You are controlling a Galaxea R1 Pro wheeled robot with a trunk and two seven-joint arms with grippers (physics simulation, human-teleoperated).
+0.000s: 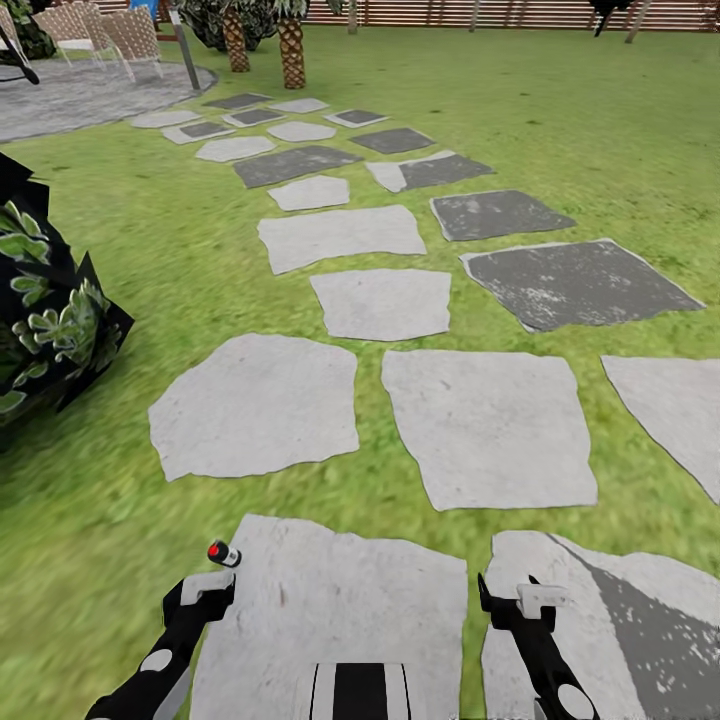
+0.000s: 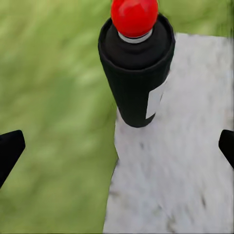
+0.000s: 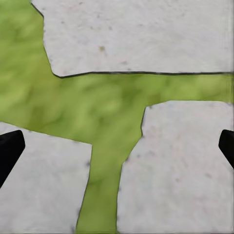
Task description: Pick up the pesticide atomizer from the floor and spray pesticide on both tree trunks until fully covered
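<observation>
The pesticide atomizer is a small black can with a red top, standing upright at the near left edge of a pale stepping stone, right by the grass. In the left wrist view the atomizer is just beyond my left gripper, whose fingers are spread wide with nothing between them. In the head view the left gripper hovers just short of the can. My right gripper is open over stones and grass. Both trees and their trunks are in view.
A path of grey stepping stones runs ahead across the lawn. A dark leafy bush crowds the left side. Two short scaly palms, a paved patio with chairs and a slatted fence lie far ahead.
</observation>
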